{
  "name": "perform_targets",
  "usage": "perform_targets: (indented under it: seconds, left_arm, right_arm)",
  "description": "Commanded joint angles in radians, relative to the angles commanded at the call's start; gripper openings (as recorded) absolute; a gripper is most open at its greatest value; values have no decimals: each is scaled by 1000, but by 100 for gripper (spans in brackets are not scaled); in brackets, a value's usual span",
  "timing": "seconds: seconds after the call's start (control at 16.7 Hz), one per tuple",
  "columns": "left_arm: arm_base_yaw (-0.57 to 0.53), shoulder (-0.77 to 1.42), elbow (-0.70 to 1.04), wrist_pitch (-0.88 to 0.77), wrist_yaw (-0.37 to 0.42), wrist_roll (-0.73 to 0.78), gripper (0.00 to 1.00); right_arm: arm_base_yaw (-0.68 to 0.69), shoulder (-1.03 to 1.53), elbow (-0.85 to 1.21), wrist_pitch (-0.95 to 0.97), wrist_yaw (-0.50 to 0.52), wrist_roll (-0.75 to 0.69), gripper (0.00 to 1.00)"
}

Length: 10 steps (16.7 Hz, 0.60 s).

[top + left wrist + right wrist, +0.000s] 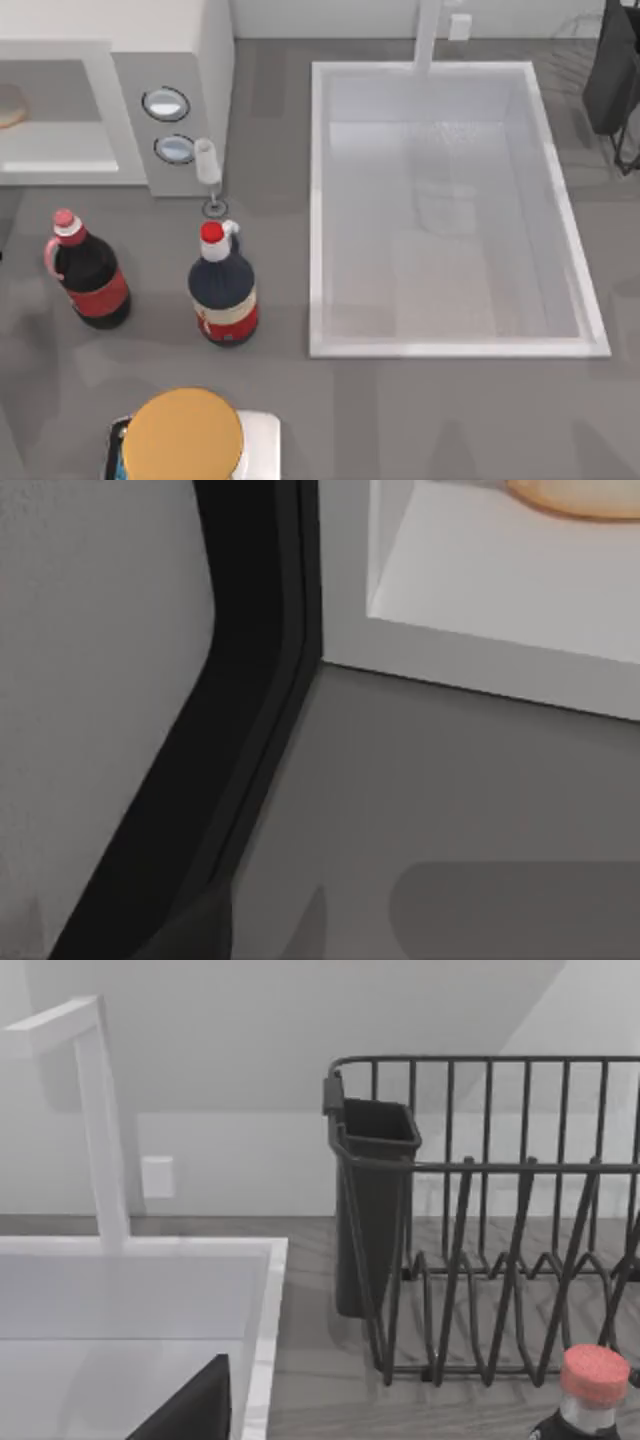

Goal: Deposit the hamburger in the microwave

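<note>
The white microwave point(205, 60) stands at the back left with its grey cavity showing and two round dials point(165, 103) on its grey panel. The hamburger point(8, 105), a pale tan bun, lies on the cavity floor at the top view's far left edge. In the left wrist view the hamburger point(580, 495) rests on the pale cavity floor point(520, 580), beyond the microwave's black door edge point(250, 680). A dark sliver of my left gripper point(190, 930) hangs low over the grey table outside the cavity, apart from the bun. A similar dark sliver of my right gripper point(190, 1410) hovers by the sink's corner.
Two dark bottles point(88, 272) point(224, 288) stand in front of the microwave. A big orange disc point(184, 436) sits at the front edge. The white sink basin point(455, 345) fills the right half, with a faucet point(100, 1120) behind it and a black dish rack point(480, 1220) to its right.
</note>
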Motion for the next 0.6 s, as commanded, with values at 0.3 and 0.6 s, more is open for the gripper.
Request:
perform_targets:
  seconds: [0.3,0.6]
  left_arm:
    - [1,-107,31,-138,-2,1,100]
    - [3,-219,61,-299,-7,0,100]
  right_arm:
    - [0,0,0,0,0,0,100]
    - [0,0,0,0,0,0,100]
